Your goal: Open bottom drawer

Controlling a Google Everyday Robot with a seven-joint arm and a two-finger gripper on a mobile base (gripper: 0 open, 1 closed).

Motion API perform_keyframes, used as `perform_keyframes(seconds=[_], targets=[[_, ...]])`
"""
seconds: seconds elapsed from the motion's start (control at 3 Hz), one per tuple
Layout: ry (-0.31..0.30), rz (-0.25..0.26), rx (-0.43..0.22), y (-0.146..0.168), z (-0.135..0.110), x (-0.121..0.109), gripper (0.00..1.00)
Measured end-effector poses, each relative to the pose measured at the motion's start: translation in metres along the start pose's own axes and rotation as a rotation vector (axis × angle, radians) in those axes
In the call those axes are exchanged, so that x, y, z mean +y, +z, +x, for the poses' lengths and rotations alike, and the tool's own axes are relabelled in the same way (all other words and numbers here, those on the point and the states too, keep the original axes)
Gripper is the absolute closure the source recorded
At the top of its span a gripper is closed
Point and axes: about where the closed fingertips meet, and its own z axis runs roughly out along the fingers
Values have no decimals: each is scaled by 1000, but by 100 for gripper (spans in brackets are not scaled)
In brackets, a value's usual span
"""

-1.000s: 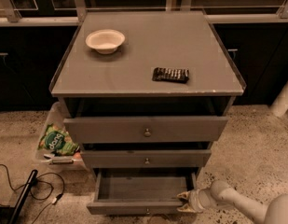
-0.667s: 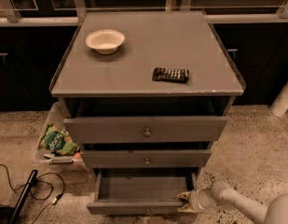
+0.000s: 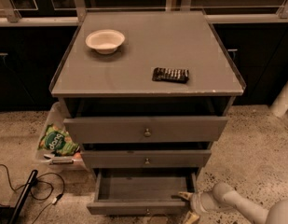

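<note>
Bottom drawer (image 3: 127, 207) sits below the table's (image 3: 134, 69) front edge. It is pulled out well past the two drawers above and its inside is bare. Middle drawer (image 3: 115, 159) is slightly out, top drawer (image 3: 111, 129) a bit more.

Tool (image 3: 187, 207) is low, under the table's front-right corner, at the right end of the bottom drawer's front panel. Fingers (image 3: 183, 196) are spread: one tip is just inside the drawer, the other in front of the panel. I see nothing clamped, and I can't confirm contact with the panel.

On the table there's a white bowl (image 3: 105, 40) near the back-left corner and a dark flat packet (image 3: 170, 74) toward the front-right. On the floor off the left edge are a green bag (image 3: 57, 141) and black cables (image 3: 22, 190).
</note>
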Motion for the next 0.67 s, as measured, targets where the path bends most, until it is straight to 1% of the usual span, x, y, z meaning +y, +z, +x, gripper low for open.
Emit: perform_keyframes(seconds=[0.33, 0.67], targets=[[-4, -22, -13, -8, 15, 36, 100], [-4, -22, -13, -11, 11, 33, 100]])
